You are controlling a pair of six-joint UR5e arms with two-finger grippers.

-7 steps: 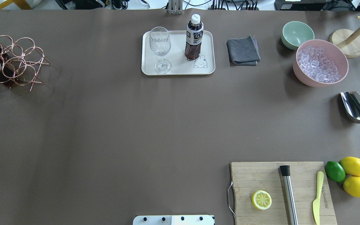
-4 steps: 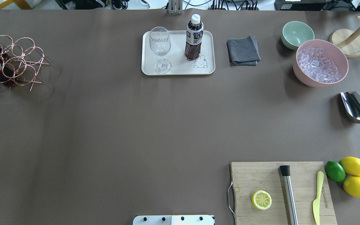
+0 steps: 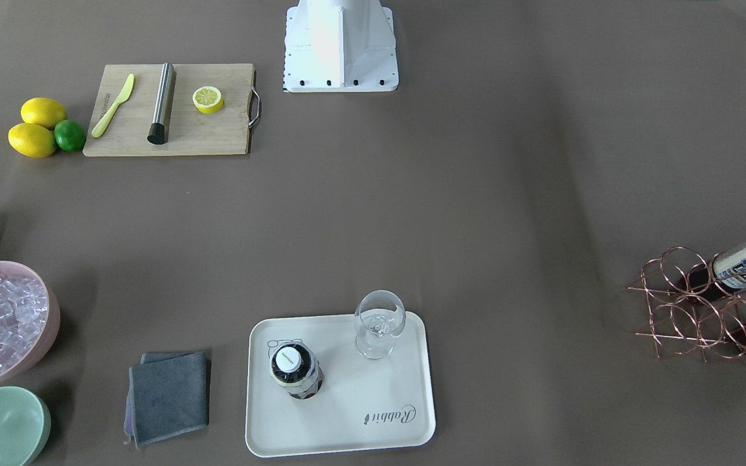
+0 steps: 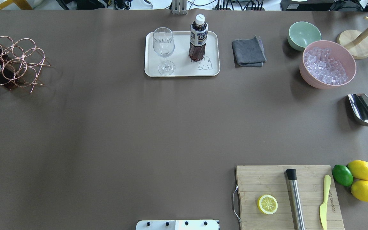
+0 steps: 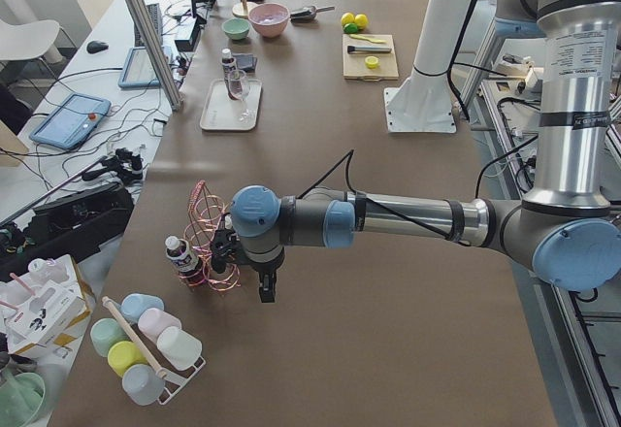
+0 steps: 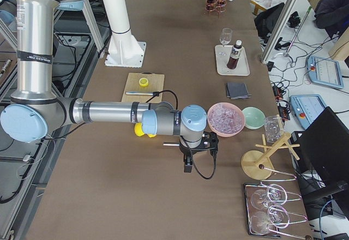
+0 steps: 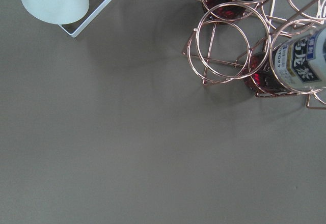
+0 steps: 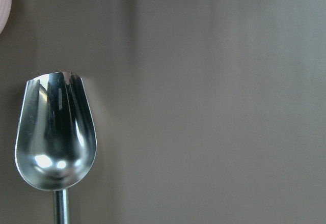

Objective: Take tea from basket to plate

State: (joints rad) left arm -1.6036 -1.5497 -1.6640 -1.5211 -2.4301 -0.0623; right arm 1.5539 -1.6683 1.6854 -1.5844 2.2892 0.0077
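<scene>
The tea (image 4: pixel 198 41) stands up on the tray (image 4: pixel 184 69), so the job looks done; basket (image 4: pixel 22 60) rings hold the other bottles (image 3: pixel 745 262) tilted; the left tool (image 5: pixel 264 291) hangs nearby (open or closed, I cannot tell).

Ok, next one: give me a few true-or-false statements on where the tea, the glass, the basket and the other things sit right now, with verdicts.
1. A tea bottle stands upright on the cream tray. True.
2. The stemmed glass lies on its side on the tray. False: it stands upright beside the tea bottle.
3. The basket is empty. False: two bottles show in its rings.
4. A half lemon lies on the cutting board. True.
5. The grey cloth lies on the tray. False: it lies on the table beside the tray.
</scene>
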